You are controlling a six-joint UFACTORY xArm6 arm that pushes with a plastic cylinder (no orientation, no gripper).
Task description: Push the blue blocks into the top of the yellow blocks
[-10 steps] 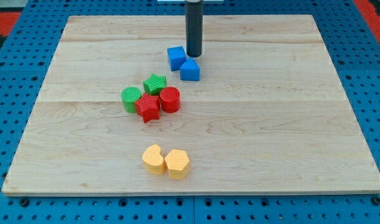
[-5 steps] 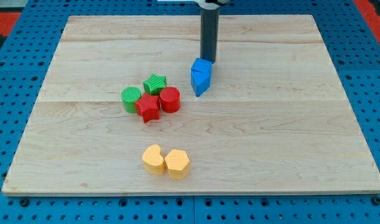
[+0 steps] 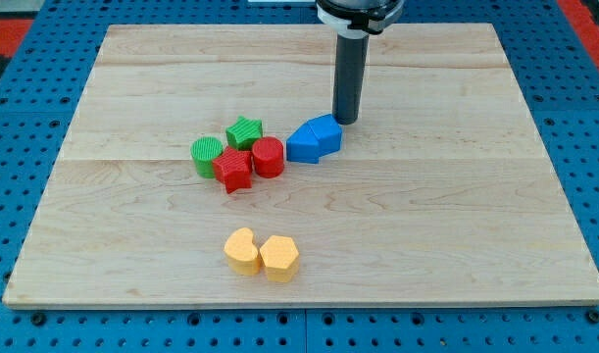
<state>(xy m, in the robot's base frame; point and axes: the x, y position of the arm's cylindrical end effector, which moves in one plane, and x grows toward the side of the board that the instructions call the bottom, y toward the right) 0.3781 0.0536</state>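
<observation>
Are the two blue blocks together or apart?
Together: the blue blocks sit pressed side by side, with my tip at their upper right, beside the red cylinder.

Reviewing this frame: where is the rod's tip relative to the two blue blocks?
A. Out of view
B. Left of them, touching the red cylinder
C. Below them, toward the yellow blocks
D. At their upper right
D: my tip sits just above and right of the blue blocks, next to the right-hand one.

No readable text, labels, brands or numbers anywhere: none on the worktop (image 3: 456,226), none on the coloured blocks, none on the rod.
</observation>
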